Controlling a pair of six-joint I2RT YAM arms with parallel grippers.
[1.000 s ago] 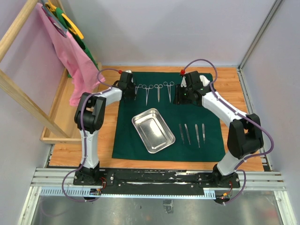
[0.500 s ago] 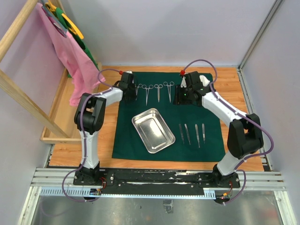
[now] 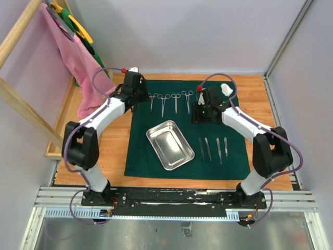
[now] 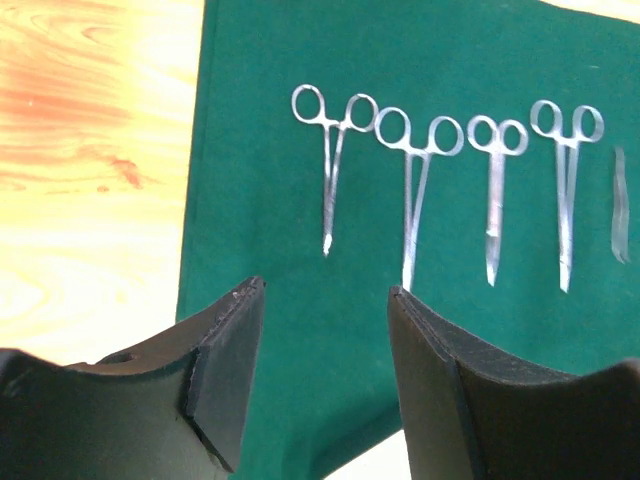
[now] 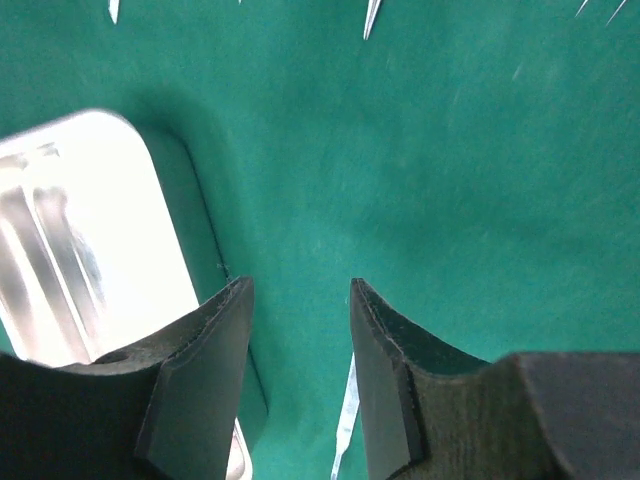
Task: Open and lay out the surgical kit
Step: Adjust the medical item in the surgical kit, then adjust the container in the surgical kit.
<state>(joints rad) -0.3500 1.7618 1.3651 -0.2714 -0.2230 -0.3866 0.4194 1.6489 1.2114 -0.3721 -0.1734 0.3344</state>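
Your left gripper (image 4: pixel 322 290) and right gripper (image 5: pixel 300 285) are hovering, jaws parted, empty; the right one is beside the steel tray (image 5: pixel 80 230).

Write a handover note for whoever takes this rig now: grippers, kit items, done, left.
Left gripper: open, empty, over the cloth by the forceps.
Right gripper: open, empty, over the cloth beside the tray.
Done: cloth spread flat, tray central, four forceps in a far row, four tweezers at right.
Left: probably the gauze wad at the far right corner; no packet in view.
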